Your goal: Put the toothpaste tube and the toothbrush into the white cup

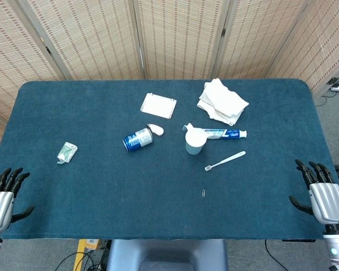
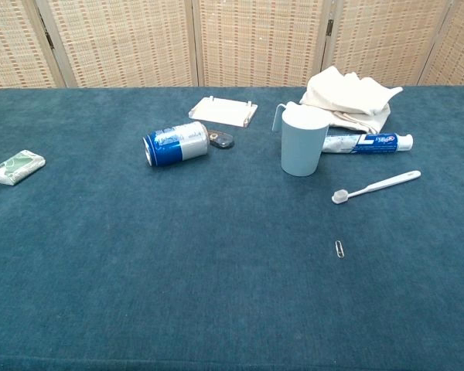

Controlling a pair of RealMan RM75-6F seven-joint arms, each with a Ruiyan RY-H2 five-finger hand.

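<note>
Woven cane screens close off the far side of the scene, and in front of them a worktop (image 1: 101, 192) covered in dark blue cloth carries everything. Nothing is in the cup yet, so the step in hand looks to be the first reach. The right hand (image 1: 322, 195) rests at the near right corner, holding nothing, fingers apart; the left hand (image 1: 3, 195) sits at the near left corner, also free, fingers loosely spread. The right one is the closer to the work, so it seems the better choice. The toothbrush (image 2: 377, 186) lies flat and thin on the cloth, near and to the right of the cup, head pointing toward the near left; a pinch at the middle of the handle, then a turn upright before lowering it in, should serve. The toothpaste tube (image 2: 367, 142) lies on its side just behind the cup, its left end hidden by the cup in the chest view, its cap to the right, close against a crumpled white cloth (image 2: 348, 99); a grip near the cap end would keep the fingers off the cloth. The white cup (image 2: 302, 141) stands upright, mouth open, pale and plain, with a handle at its far left side. It looks light, so a careless lowering could tip it. A blue can (image 2: 175, 144) lies on its side further left, well apart.
</note>
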